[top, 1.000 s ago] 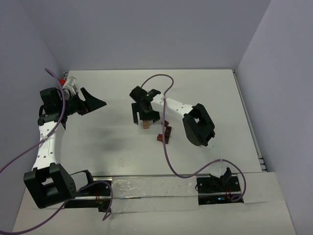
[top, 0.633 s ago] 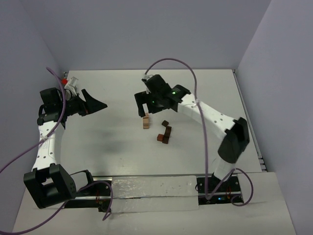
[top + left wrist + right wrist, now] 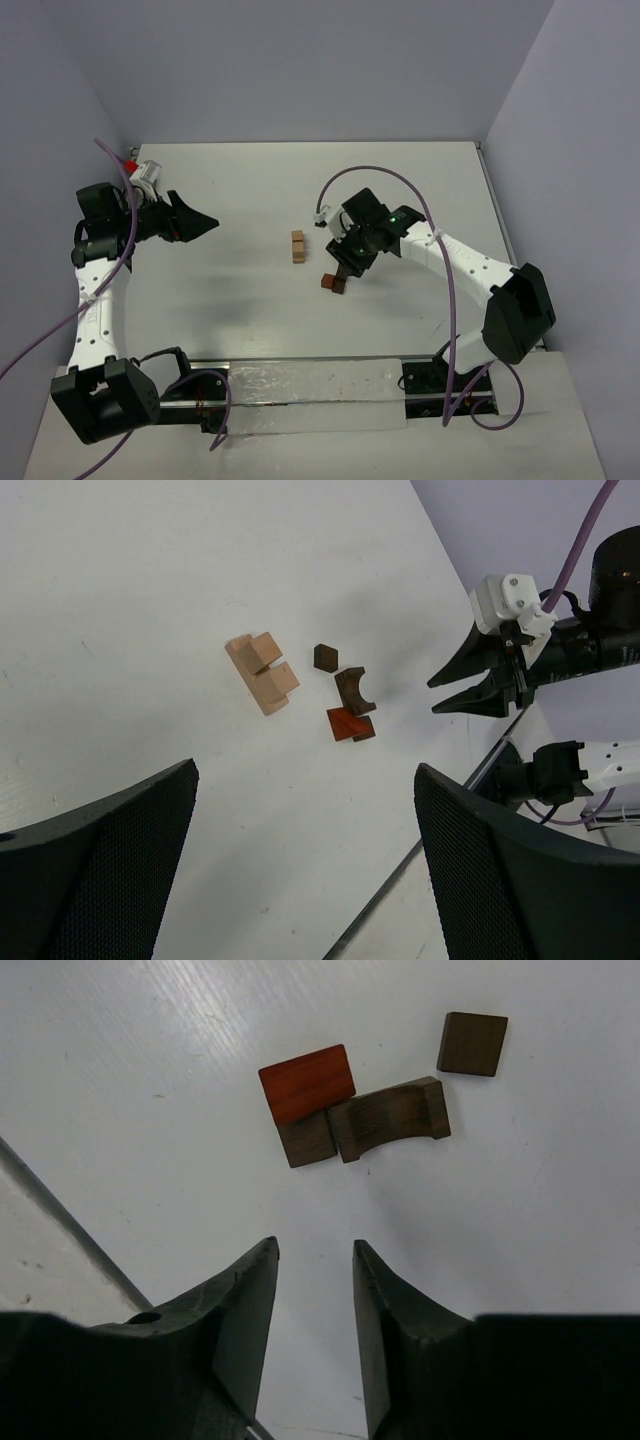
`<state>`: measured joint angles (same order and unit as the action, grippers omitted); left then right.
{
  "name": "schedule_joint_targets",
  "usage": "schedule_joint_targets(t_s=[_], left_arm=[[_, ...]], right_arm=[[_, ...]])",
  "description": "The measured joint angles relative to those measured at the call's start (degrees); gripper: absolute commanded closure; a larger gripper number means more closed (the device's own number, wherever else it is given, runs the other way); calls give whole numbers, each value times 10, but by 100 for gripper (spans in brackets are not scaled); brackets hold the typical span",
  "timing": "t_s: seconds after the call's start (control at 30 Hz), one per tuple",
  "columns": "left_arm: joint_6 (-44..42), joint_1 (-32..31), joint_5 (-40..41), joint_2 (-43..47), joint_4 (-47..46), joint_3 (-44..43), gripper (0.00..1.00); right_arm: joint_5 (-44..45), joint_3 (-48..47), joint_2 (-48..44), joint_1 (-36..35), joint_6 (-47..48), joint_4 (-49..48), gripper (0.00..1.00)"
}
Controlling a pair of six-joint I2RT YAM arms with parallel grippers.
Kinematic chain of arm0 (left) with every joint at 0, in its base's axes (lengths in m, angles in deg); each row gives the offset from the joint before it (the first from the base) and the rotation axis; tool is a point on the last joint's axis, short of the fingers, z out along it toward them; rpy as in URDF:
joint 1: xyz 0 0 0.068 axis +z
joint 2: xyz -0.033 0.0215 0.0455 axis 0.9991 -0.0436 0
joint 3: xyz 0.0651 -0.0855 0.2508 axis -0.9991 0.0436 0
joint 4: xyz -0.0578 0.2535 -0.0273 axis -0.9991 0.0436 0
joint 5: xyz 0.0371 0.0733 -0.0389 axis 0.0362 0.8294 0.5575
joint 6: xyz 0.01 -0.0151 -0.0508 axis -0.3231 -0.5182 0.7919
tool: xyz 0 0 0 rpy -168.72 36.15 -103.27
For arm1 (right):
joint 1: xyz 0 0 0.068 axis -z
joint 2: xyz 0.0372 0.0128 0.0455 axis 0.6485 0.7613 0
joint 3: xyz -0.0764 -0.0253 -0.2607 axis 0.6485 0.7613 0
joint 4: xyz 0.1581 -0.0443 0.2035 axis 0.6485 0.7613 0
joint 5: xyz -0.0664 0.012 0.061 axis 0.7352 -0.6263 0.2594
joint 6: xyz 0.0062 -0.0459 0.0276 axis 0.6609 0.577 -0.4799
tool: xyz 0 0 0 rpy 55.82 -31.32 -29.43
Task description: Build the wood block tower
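The wood block tower (image 3: 297, 246) is a low cluster of light tan blocks (image 3: 262, 672) at mid-table, with no gripper touching it. To its right lie loose dark pieces: a red-brown block (image 3: 307, 1082) resting on a dark cube (image 3: 306, 1140), a dark arch (image 3: 390, 1118) and a small dark square (image 3: 472, 1043). My right gripper (image 3: 314, 1245) hovers just short of these pieces (image 3: 333, 283), its jaws narrowly apart with nothing between them. My left gripper (image 3: 305, 768) is wide open and empty, raised at the far left (image 3: 195, 222).
A metal rail (image 3: 300, 378) runs along the near table edge between the arm bases. Purple cables (image 3: 345, 320) loop over the table by the right arm. Walls close in the left, back and right sides.
The right gripper has left the tan blocks and swung right and nearer, over the dark pieces, with its jaws narrowing. The left gripper shifted slightly.
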<state>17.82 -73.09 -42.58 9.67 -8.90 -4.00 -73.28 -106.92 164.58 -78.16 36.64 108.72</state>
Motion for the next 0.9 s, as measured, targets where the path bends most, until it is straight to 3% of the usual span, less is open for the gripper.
schedule_joint_targets(t_s=[0.9], left_arm=[[1,-16,16,-5,-6,0,7]], right_arm=[[-13,-7,142,0,83,-37,59]])
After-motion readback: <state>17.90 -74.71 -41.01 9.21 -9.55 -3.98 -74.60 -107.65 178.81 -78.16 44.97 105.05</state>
